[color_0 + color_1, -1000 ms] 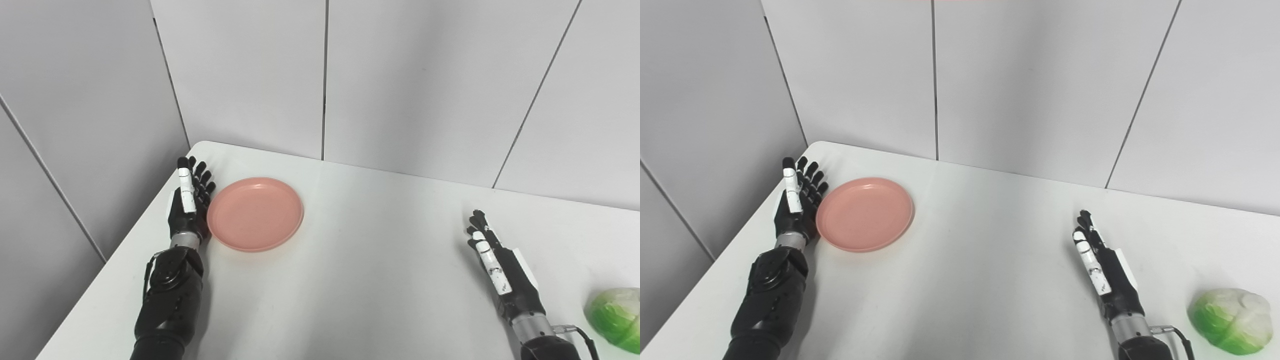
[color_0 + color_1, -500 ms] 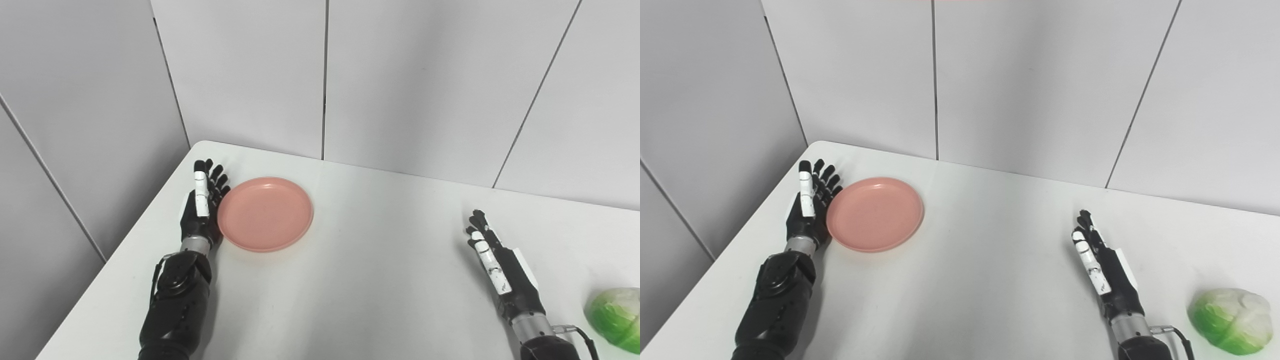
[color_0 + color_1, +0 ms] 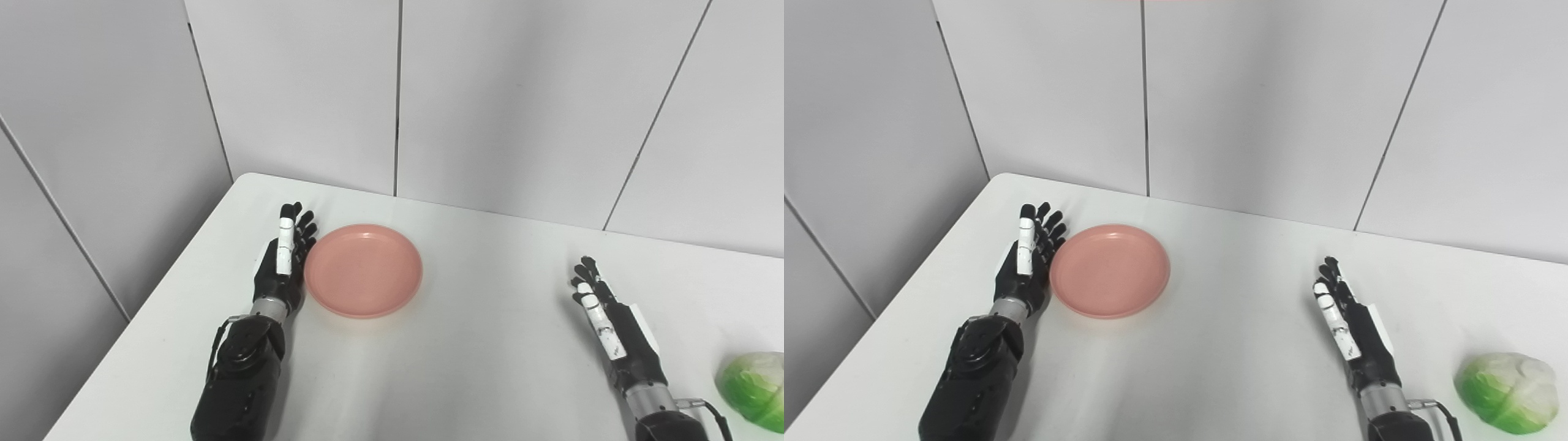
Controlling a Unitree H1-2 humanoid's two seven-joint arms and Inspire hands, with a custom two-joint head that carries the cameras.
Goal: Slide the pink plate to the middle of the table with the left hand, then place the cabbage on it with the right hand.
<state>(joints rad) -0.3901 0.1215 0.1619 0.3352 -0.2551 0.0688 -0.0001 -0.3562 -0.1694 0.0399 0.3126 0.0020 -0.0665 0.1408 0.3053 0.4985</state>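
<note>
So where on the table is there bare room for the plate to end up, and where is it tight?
The widest bare stretch lies between the pink plate and the right robot hand, running to the near edge of the table. It is tight only at the plate's left rim, where the left robot hand presses, and between the right robot hand and the cabbage.

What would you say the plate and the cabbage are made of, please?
Plate: probably matte plastic; uniform pink, soft sheen, thin moulded rim. Cabbage: possibly a plastic or foam replica; glossy, smooth green-and-white surface, though that is uncertain.
</note>
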